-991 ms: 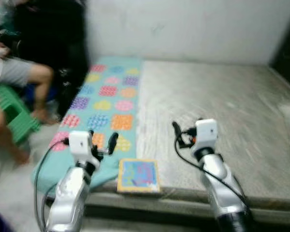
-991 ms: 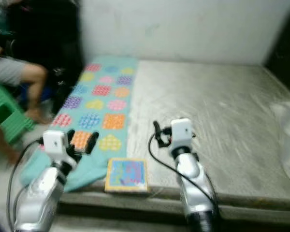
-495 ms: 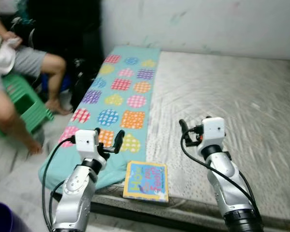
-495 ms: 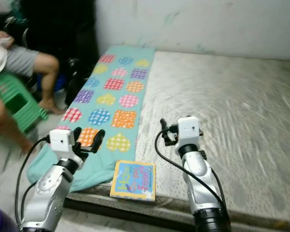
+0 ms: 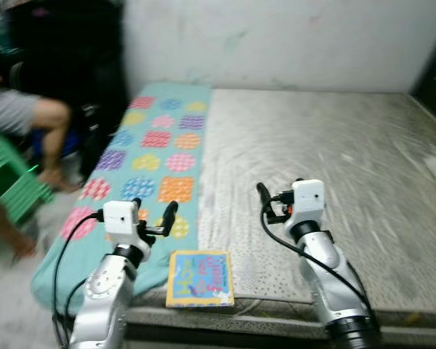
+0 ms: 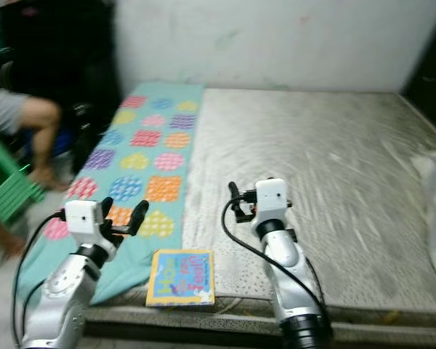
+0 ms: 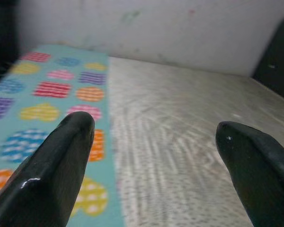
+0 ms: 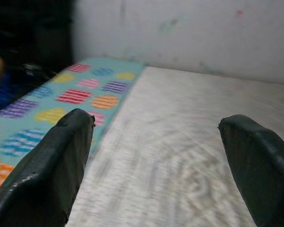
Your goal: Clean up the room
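Swinging back since half a second ago, the head camera has shifted the scene, though the book (image 5: 199, 278) seems unmoved at the mattress (image 5: 334, 153) front edge, beside the mat (image 5: 154, 156). Both grippers hover empty, fingers wide. From the book, the left gripper (image 5: 154, 216) sits just up-left and nearer than the right gripper (image 5: 264, 203); its long axis probably runs front to back.

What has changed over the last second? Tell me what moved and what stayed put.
The camera swung, sideways and back, and both grippers moved. The book lies at the near edge of the mattress beside the patterned blanket as before. The left gripper and right gripper stay open, holding nothing. A seated person remains at left.
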You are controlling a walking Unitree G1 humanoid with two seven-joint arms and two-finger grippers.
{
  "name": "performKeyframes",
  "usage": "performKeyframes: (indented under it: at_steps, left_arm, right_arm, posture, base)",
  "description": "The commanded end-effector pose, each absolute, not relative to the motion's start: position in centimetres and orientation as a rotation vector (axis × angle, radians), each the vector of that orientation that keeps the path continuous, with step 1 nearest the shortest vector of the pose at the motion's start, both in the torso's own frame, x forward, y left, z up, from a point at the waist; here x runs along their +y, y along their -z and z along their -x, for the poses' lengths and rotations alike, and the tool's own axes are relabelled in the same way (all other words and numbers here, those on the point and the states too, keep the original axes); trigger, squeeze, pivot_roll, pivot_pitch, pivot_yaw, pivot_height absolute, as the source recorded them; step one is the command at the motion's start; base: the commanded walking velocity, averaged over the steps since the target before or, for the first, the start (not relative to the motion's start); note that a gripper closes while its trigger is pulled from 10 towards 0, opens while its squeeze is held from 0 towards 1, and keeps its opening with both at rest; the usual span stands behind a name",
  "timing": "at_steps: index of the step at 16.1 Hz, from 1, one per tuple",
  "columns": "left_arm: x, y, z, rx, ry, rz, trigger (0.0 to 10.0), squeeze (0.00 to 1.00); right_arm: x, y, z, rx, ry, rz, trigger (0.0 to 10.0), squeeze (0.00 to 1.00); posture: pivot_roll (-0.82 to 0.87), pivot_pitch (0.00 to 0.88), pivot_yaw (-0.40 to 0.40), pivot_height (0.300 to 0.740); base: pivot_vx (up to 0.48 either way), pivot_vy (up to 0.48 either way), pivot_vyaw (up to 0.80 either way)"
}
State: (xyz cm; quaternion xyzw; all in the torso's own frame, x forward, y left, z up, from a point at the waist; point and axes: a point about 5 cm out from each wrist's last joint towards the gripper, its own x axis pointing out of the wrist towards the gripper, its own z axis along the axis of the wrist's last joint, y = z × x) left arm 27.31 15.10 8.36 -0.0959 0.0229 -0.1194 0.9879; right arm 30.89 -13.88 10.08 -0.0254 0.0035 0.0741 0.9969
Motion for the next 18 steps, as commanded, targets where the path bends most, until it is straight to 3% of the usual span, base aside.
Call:
performKeyframes:
  at_steps: [1,10,18]
  left_arm:
    - [15.24,-8.66,-27.42,0.035,0.241,0.187,10.0,0.00]
    - [15.36,-8.46,-27.52,0.054,0.219,0.179,10.0,0.00]
    - [15.33,-8.34,-27.53,0.059,0.213,0.183,10.0,0.00]
  right_arm:
    - [-13.82,-10.62,-31.10,-0.011,-0.146,0.044,10.0,0.00]
    - [-13.79,-10.52,-31.09,-0.009,-0.148,0.047,10.0,0.00]
    - [-13.80,-10.46,-31.14,-0.010,-0.153,0.057,10.0,0.00]
  posture:
    - [-0.15,0.014,0.000,0.740]
    - [-0.14,0.010,-0.003,0.740]
    - [-0.14,0.005,-0.003,0.740]
  base:
    - [0.251,0.000,0.00]
    - [0.054,0.000,0.00]
    - [0.000,-0.364,0.00]
